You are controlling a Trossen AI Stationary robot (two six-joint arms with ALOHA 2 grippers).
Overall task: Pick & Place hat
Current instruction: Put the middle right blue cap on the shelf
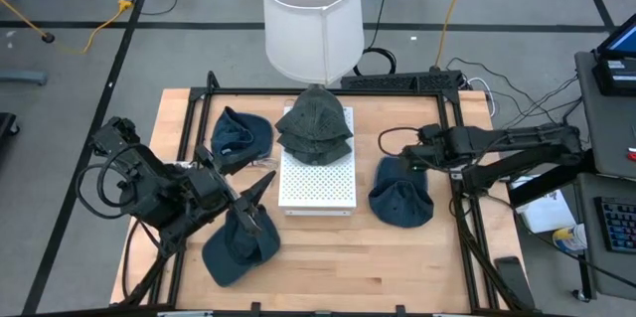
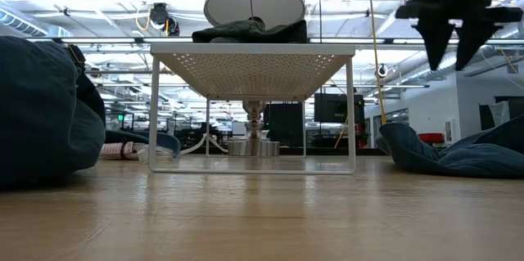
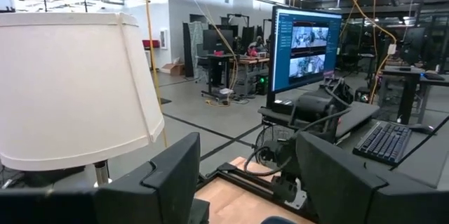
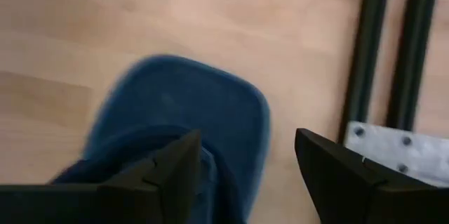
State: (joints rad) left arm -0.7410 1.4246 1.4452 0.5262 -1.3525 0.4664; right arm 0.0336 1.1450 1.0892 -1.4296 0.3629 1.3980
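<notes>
the room behind the bench (image 1: 397, 257) is an open lab with monitors and desks, and a white lamp (image 1: 311, 17) stands at the far edge. in the middle of the bench sits a white perforated stand (image 1: 317, 180) with dark grey hats (image 1: 315, 125) piled on its far end.

you have three blue hats lying on the wood. one blue hat (image 1: 401, 203) lies right of the stand, another (image 1: 241, 134) far-left of it, and a third (image 1: 239, 242) near-left, close under your left arm.

your right gripper (image 1: 405, 161) hovers above the bench, just off the far edge of the right-hand hat, with its fingers (image 4: 337, 175) spread and nothing between them. in the right wrist view the hat's rounded brim shows directly ahead, between and beyond the finger tips, so the hat lies below and slightly toward the near side of the bench from that gripper. in the low view the fingers hang well clear of the slumped hat (image 2: 458, 156).

your left gripper (image 1: 256, 193) sits raised beside the stand, pointing level across the bench toward its far right corner, fingers parted and empty.

the right arm looks the nearer one for that hat. i'd judge you need to drop and shift a little toward the crown before closing; the soft fabric may fold or slip if you pinch only the brim.
</notes>
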